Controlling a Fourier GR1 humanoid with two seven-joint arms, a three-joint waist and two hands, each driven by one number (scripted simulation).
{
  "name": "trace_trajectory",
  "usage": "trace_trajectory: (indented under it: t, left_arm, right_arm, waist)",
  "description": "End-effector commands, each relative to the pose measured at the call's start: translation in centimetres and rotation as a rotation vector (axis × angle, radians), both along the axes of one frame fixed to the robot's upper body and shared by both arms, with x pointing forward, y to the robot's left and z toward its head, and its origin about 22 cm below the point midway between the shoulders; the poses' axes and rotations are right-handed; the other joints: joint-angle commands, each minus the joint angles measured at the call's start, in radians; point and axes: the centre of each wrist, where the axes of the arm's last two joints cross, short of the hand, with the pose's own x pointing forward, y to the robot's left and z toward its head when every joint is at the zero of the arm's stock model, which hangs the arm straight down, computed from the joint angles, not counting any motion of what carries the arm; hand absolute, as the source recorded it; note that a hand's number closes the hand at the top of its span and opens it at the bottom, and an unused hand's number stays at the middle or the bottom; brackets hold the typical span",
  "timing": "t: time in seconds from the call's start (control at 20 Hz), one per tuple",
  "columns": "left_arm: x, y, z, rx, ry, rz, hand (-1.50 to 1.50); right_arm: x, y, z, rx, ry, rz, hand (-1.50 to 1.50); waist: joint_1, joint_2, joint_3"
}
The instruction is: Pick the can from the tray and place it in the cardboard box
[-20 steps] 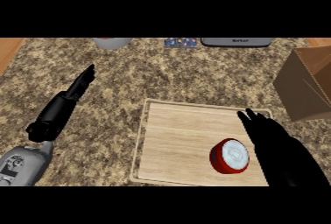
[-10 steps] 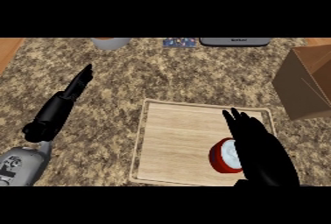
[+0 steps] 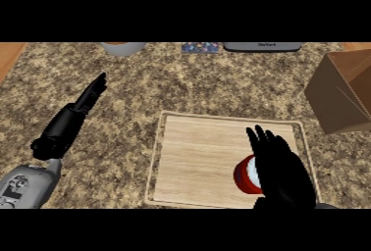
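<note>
A red can with a pale top stands on the wooden tray, near its lower right corner. My right hand hovers over the can with straight fingers pointing away from me, hiding the can's right half. The cardboard box stands at the right edge of the counter, beyond the tray. My left hand rests open on the left side of the counter, fingers pointing up the view.
Along the counter's far edge sit a grey cup, a small patterned item and a dark flat appliance. Speckled stone counter lies between the tray and these.
My right hand has slid left across the tray and now covers part of the can. The left hand and the can have not moved.
</note>
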Motion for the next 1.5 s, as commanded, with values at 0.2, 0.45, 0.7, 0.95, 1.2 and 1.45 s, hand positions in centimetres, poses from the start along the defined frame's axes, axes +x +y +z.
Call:
trace_trajectory:
  t: [0.2,0.45,0.7,0.95,1.2,1.45]
  left_arm:
    - [-0.6,1.3,0.0,0.006,-0.005,0.009,0.0]
    - [0.0,0.8,0.0,-0.005,-0.019,0.009,0.0]
    - [-0.6,-0.4,0.0,-0.008,-0.004,0.005,0.0]
    - [-1.2,0.6,-0.1,-0.011,0.011,-0.007,0.0]
    - [0.2,-1.5,0.9,-0.003,-0.032,-0.08,0.0]
    - [0.9,-2.2,1.1,-0.003,-0.038,-0.088,0.0]
  right_arm:
    - [1.0,-0.4,-0.4,-0.082,0.087,-0.173,-1.5]
    - [-0.9,1.2,-2.2,-0.086,0.052,-0.066,1.5]
    - [0.9,-0.1,-2.7,-0.13,-0.077,-0.006,1.5]
    - [0.0,0.1,-1.8,-0.173,-0.145,0.025,1.5]
    - [12.9,-1.2,-0.5,0.073,-0.167,-0.103,1.5]
    - [18.3,-1.9,1.9,0.061,-0.333,-0.113,1.5]
  waist:
    - [0.005,0.002,0.001]
    - [0.001,0.002,0.001]
    - [0.004,0.002,0.002]
    - [0.003,0.001,0.002]
    - [0.078,0.031,0.004]
    - [0.091,0.034,0.004]
